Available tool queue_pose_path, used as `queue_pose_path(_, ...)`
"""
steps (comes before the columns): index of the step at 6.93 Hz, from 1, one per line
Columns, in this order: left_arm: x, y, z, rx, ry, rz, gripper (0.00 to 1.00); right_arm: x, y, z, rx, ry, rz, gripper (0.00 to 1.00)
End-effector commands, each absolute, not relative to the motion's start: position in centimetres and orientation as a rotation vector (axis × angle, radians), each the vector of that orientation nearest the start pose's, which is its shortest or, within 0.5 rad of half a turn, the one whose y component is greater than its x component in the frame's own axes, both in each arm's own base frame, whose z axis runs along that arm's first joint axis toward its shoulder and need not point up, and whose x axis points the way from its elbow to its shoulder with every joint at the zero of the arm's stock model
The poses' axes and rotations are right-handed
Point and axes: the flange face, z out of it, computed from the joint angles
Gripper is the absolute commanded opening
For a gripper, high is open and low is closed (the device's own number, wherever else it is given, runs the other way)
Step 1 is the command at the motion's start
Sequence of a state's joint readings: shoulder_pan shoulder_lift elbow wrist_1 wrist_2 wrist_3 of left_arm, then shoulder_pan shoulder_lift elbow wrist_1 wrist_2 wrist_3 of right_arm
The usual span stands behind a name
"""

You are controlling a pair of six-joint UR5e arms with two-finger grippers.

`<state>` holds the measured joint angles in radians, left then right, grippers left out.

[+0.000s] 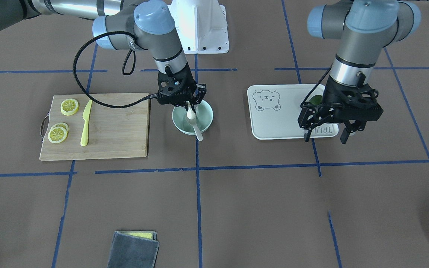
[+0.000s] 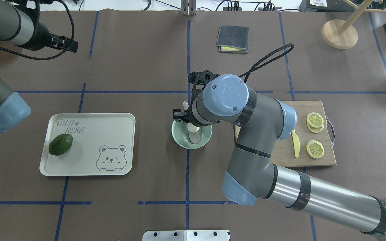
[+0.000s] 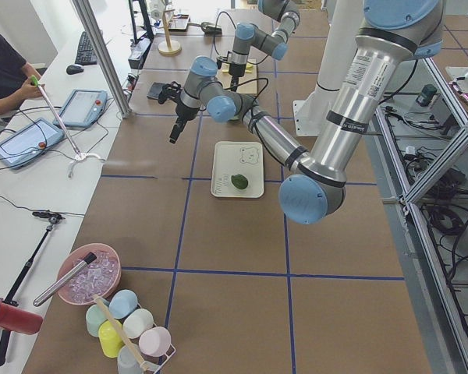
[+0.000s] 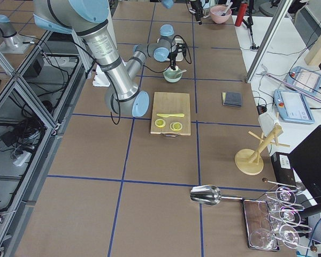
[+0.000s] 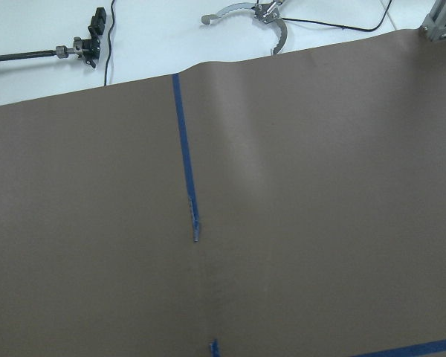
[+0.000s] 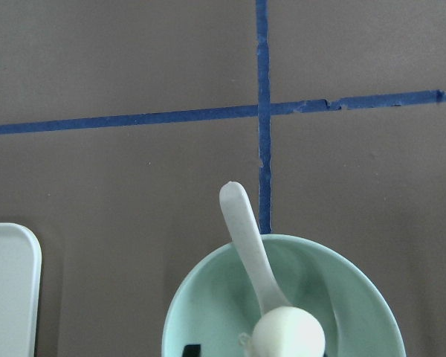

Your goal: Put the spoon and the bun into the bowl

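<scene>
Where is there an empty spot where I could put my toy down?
The tray is bare between the avocado and its bear drawing. The table is bare between tray and bowl. The cutting board is bare on its bowl side. Crowded: the bowl, with spoon and bun in it and the right pincer close above.

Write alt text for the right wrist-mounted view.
A pale mint-green bowl sits at bottom centre, holding a white spoon whose handle pokes out over the rim, with a small white bun over the spoon's scoop. Behind lies brown table crossed by blue tape lines, and the corner of a white tray shows at lower left.
</scene>
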<state>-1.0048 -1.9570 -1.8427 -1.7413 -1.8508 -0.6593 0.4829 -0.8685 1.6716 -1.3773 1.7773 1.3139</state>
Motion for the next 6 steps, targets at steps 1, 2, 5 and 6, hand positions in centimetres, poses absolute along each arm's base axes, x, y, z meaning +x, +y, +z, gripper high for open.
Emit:
queue_pose_path(1, 20.0, -58.0, 32.7, 0.540, 0.640, 0.087, 1.00, -55.2, -41.7, 17.3, 0.184, -0.997, 0.106, 1.00)
queue_pose_path(2, 18.4, -58.7, 33.1, 0.553, 0.618, 0.098, 1.00, -55.2, -41.7, 17.3, 0.184, -0.997, 0.106, 1.00)
queue_pose_path(5, 15.5, -59.5, 35.4, 0.549, 0.584, 0.154, 1.00, -55.2, -41.7, 17.2, 0.181, -1.001, 0.114, 1.00)
queue_pose_path(6, 15.4, -59.7, 35.8, 0.542, 0.580, 0.156, 1.00, -55.1, -41.7, 17.1, 0.181, -1.002, 0.114, 1.00)
